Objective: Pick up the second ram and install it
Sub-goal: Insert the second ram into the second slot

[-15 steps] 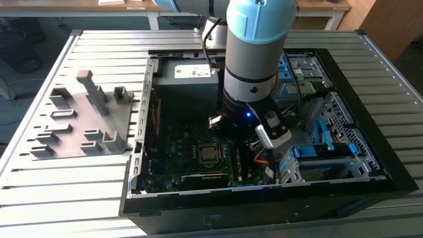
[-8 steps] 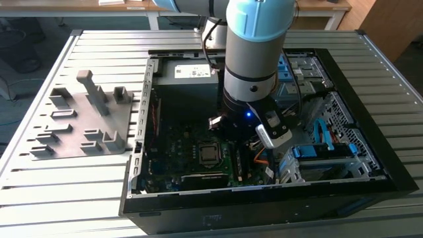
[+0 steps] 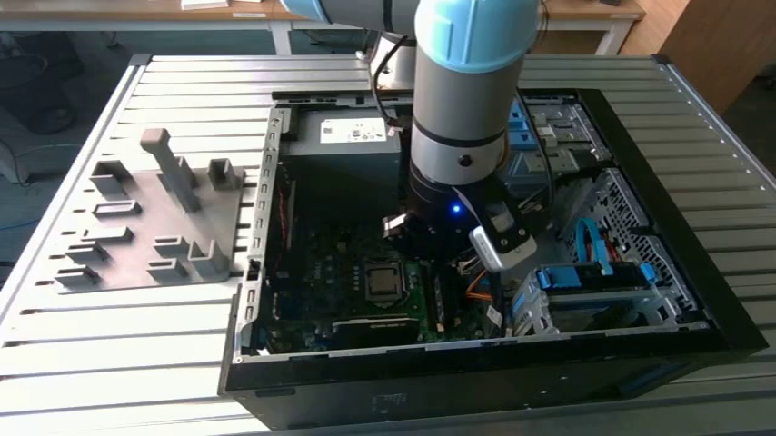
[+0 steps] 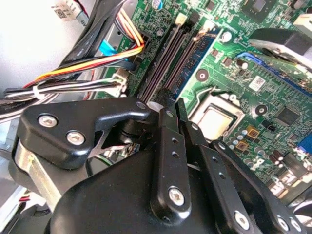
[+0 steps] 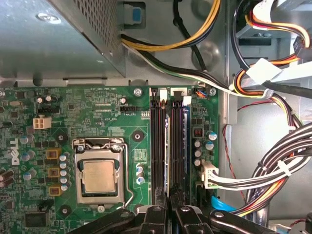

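The hand (image 4: 168, 108) is down inside the open computer case (image 3: 715, 309), low over the memory slots of the green motherboard (image 5: 97, 112). In both wrist views its two black fingers (image 5: 155, 214) are drawn almost together, with only a thin slit between the tips. That slit runs in line with the slots. Whether the pads actually pinch or touch anything cannot be told, because the tips hide the near end of the slots.

The second ram (image 5: 184, 146) stands upright on edge in the row of slots, its blue-green board beside the empty black slots. In the second wrist view its blue-green side (image 4: 197, 51) stretches away from the fingertips along the slot. Its near end lies right at, or just under, the tips. A white slot latch (image 4: 155, 105) sits just beside the fingertips.

The processor socket (image 5: 100, 175) with its metal lid lies near the slots on the motherboard. Bundles of coloured and black cables (image 5: 273, 161) run along the other side of the slots, close to the hand's body.

In the exterior view the arm (image 3: 467, 109) reaches straight down into the case, and the hand (image 3: 419, 241) is deep among the boards. Blue drive brackets (image 3: 594, 277) sit towards the exterior view's right. The grey fixture plate (image 3: 134, 236) lies on the slatted bench (image 3: 122, 363) at the exterior view's left, well apart from the hand.
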